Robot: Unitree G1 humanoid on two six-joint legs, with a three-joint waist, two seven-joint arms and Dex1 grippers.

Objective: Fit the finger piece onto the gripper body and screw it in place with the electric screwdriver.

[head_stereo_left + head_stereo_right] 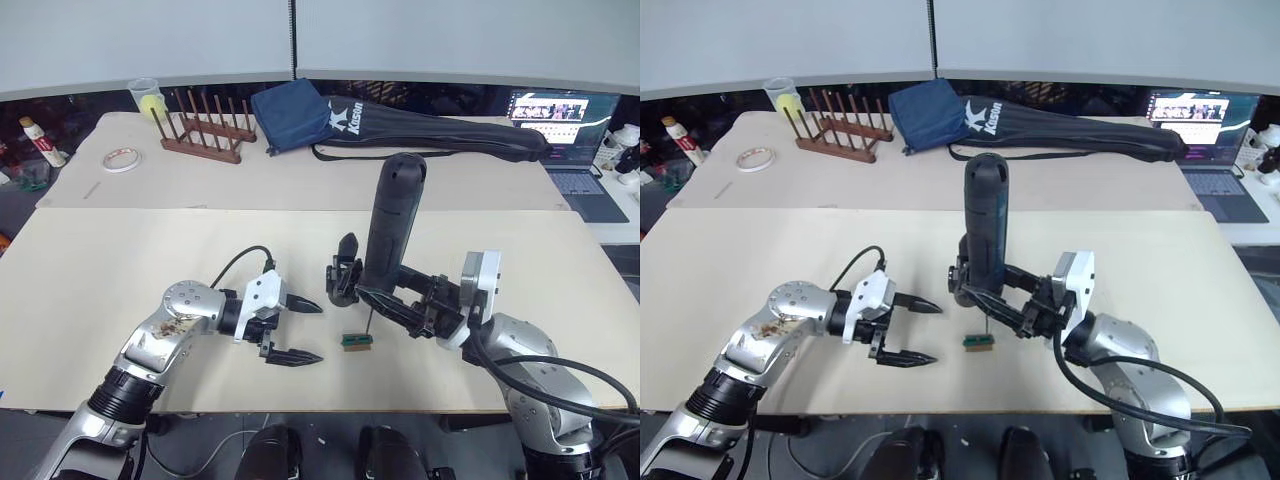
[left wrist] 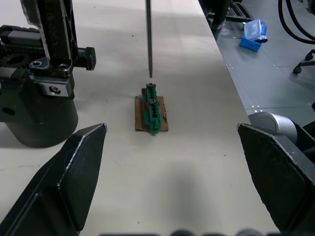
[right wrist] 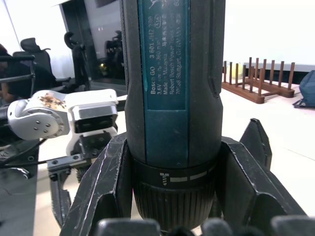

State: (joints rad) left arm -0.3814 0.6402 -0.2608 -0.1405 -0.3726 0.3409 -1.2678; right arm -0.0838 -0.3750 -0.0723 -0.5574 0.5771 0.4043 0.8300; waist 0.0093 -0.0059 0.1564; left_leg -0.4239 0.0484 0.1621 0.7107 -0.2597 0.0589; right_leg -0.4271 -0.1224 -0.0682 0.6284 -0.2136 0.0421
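My right gripper [image 1: 392, 298] is shut on the lower end of the electric screwdriver [image 1: 396, 215], a thick black tool that it holds upright. The thin silver bit [image 2: 148, 39] points down, with its tip just above a small green block [image 1: 356, 341] lying on a brown card. The gripper body [image 1: 343, 276], a chunky black block with one pointed finger standing up, sits on the table right beside the screwdriver on its left. My left gripper [image 1: 320, 333] stands open, level with the green block and a little to its left, holding nothing. I cannot pick out the finger piece as a separate part.
On the far table are a wooden peg rack [image 1: 205, 135], a blue pouch [image 1: 292, 115], a long black zipped bag [image 1: 440, 130], a tape roll [image 1: 121, 159] and a cup [image 1: 146, 96]. An open laptop [image 1: 562, 125] is at the back right. The table's front edge is close below the grippers.
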